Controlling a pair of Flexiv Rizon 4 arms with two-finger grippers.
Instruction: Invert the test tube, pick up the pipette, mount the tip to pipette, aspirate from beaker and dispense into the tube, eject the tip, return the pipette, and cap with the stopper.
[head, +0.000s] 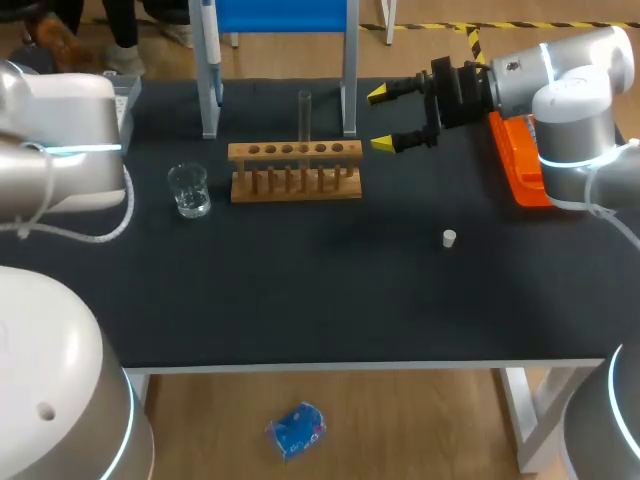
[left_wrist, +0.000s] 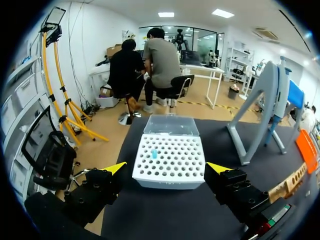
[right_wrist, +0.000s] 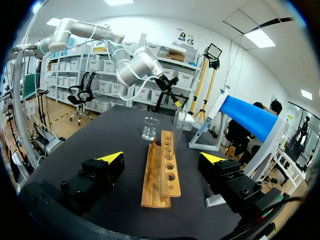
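Item: clear glass test tube (head: 304, 115), upright in light wooden rack (head: 295, 172); your right tool (head: 385, 118) — wide open, empty — hangs near its right side, on the nearer arm.

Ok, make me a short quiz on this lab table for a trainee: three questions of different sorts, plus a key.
1. True or false: the clear glass test tube stands upright in the wooden rack.
2. Where is the small white stopper?
A. in a hole of the rack
B. on the black table, apart from the rack
C. capping the test tube
3. Fill in the missing word: the yellow-tipped right gripper, which is beside the rack, is ____ (open or shut).

Key: 1 true; 2 B; 3 open.
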